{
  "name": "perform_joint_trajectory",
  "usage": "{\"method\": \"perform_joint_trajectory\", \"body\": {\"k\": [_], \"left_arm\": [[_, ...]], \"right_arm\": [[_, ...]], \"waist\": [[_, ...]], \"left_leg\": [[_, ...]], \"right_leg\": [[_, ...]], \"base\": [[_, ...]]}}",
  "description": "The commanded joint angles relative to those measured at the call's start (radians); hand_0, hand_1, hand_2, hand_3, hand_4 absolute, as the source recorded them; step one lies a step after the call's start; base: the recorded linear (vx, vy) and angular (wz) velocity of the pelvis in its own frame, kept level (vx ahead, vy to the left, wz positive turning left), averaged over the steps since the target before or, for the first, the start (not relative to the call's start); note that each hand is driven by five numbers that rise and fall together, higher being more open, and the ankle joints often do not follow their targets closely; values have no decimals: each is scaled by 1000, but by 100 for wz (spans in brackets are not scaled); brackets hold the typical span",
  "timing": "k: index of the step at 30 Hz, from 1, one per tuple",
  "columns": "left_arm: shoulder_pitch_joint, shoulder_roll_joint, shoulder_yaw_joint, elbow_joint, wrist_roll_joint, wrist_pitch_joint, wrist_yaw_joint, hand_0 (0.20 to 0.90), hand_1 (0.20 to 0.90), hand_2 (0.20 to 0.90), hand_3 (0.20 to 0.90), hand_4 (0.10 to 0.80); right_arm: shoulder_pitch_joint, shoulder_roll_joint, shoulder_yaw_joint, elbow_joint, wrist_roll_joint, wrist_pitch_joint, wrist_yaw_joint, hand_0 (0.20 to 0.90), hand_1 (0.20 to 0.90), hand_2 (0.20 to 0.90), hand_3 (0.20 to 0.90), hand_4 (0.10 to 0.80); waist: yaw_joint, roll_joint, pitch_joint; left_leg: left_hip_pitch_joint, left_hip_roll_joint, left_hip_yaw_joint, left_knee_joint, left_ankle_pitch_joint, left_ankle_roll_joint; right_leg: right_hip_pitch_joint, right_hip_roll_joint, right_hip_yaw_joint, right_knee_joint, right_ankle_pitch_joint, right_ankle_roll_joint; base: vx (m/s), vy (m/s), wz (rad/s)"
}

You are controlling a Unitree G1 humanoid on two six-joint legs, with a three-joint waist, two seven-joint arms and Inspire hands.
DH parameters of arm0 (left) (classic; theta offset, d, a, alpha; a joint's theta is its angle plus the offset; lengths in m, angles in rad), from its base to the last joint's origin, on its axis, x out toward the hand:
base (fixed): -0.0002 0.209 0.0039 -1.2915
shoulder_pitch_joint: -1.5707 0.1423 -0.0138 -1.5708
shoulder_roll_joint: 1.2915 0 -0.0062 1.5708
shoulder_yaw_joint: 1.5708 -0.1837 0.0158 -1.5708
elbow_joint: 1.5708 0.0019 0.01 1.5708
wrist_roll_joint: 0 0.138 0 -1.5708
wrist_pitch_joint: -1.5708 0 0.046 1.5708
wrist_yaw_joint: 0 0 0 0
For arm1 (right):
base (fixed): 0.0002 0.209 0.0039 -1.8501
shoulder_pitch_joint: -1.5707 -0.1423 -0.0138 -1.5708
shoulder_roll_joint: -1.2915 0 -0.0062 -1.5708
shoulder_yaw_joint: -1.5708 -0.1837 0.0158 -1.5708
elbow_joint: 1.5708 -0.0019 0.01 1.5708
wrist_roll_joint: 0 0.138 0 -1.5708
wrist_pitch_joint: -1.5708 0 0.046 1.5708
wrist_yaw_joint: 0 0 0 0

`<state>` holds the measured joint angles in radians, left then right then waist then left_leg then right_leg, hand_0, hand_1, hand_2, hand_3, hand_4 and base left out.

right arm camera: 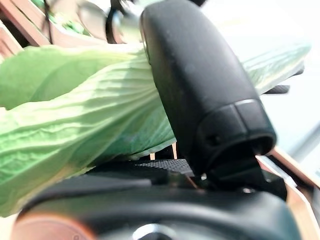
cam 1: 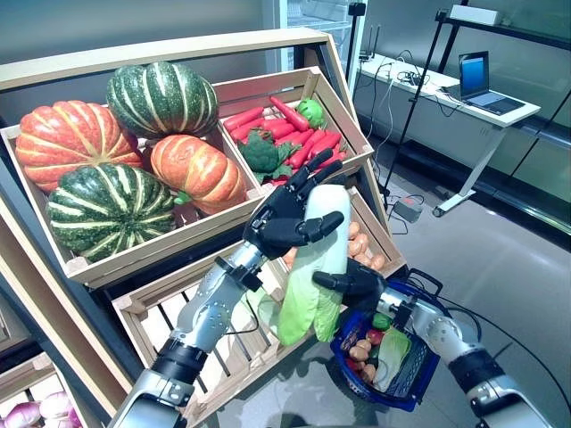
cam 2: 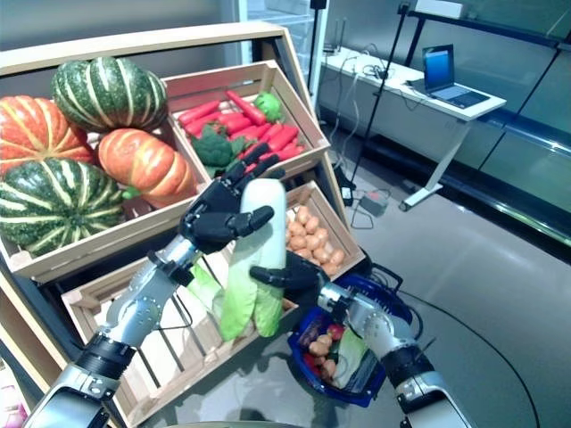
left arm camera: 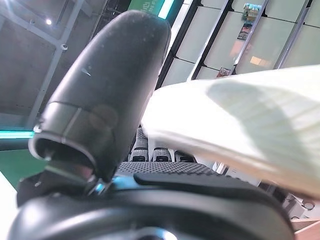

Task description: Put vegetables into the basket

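Observation:
A long napa cabbage [cam 1: 303,308], white at the stem and green at the leaves, hangs upright in front of the wooden stand, to the left of and above the blue basket [cam 1: 409,390] on the floor. My left hand [cam 1: 284,218] is open around its white upper end [left arm camera: 240,120]. My right hand [cam 1: 357,283] grips its leafy lower part [right arm camera: 75,125], with the thumb [right arm camera: 200,85] curled over it. In the basket lie another pale green cabbage [cam 1: 393,352], small brown potatoes [cam 1: 361,346] and a red and a green round vegetable.
The slanted wooden stand [cam 1: 169,49] with its crates rises at the left and behind the hands. A slatted crate [cam 1: 169,312] with a pale green cabbage in it lies just below my left arm. A white desk [cam 1: 464,102] with a laptop stands at the back right, over grey floor [cam 1: 500,267].

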<state>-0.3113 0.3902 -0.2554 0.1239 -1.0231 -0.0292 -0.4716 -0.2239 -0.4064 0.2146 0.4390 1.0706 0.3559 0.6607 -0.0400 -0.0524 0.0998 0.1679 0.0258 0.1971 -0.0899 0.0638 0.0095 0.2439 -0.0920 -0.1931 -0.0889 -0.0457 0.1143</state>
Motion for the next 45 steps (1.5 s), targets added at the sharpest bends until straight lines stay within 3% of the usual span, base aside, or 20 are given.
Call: {"method": "perform_joint_trajectory", "body": {"k": [1, 9, 14, 20, 24, 30, 34, 40, 45], "left_arm": [[-79, -32, 115, 53, -35, -123, -62, 900, 900, 900, 900, 800], [-15, 9, 203, 52, 25, -148, -31, 900, 900, 900, 900, 800], [34, 38, 259, 89, 140, -172, 18, 900, 900, 900, 900, 800], [69, 69, 245, 137, 300, -194, 92, 900, 900, 900, 900, 800], [115, 63, 216, 173, 381, -191, 140, 900, 900, 900, 900, 800], [165, 62, 189, 202, 548, -232, 260, 900, 900, 900, 900, 800], [125, 97, 135, 211, 639, -289, 389, 900, 900, 900, 900, 800], [-29, 134, 69, 214, 600, -345, 532, 900, 900, 900, 900, 800], [-109, 162, 43, 196, 656, -373, 645, 900, 900, 900, 900, 800]], "right_arm": [[-32, -32, -163, 35, 124, -117, 7, 300, 300, 300, 300, 400], [80, -59, -280, 80, 71, -202, -108, 300, 300, 300, 300, 400], [122, -55, -353, 135, 16, -255, -244, 300, 300, 300, 300, 400], [130, -51, -376, 210, -36, -299, -347, 300, 300, 300, 300, 400], [120, -23, -373, 239, -62, -407, -478, 300, 300, 300, 300, 400], [109, 0, -345, 245, -169, -483, -612, 300, 300, 300, 300, 400], [37, -34, -301, 301, -186, -516, -701, 300, 300, 300, 300, 400], [-232, -124, -279, 463, -124, -561, -788, 300, 300, 300, 300, 400], [-343, -172, -267, 504, -83, -576, -821, 300, 300, 300, 300, 400]], "waist": [[-6, 15, -48], [-15, 15, -34], [-19, 19, -22], [-11, 26, -8], [2, 37, 7], [16, 50, 31], [30, 64, 93], [40, 99, 278], [38, 114, 366]], "left_leg": [[79, 2, 23, 3, -171, -12], [77, 7, 34, 3, -170, -17], [73, 11, 38, 3, -167, -20], [71, 11, 36, 3, -164, -18], [67, 9, 30, 3, -162, -17], [61, 4, 19, 3, -156, -13], [2, -2, 2, 17, -142, -12], [-198, 0, -9, 176, -153, -26], [-353, 6, -4, 354, -186, -29]], "right_leg": [[-18, 44, -14, 2, -11, -68], [-26, 46, -3, 2, -9, -67], [-33, 50, 3, 2, -7, -69], [-36, 53, 3, 2, -6, -71], [-38, 54, -1, 2, -5, -72], [-38, 52, -7, 2, -3, -75], [-89, 49, -8, 9, 4, -79], [-243, 30, -23, 99, 2, -98], [-390, 11, -53, 266, -34, -108]], "base": [[5, -14, -8], [8, -11, -6], [16, -25, -10], [14, -19, -1], [38, -52, -1], [52, -42, 0], [-55, -37, 0], [-229, -19, 1], [-214, -33, 5]]}}
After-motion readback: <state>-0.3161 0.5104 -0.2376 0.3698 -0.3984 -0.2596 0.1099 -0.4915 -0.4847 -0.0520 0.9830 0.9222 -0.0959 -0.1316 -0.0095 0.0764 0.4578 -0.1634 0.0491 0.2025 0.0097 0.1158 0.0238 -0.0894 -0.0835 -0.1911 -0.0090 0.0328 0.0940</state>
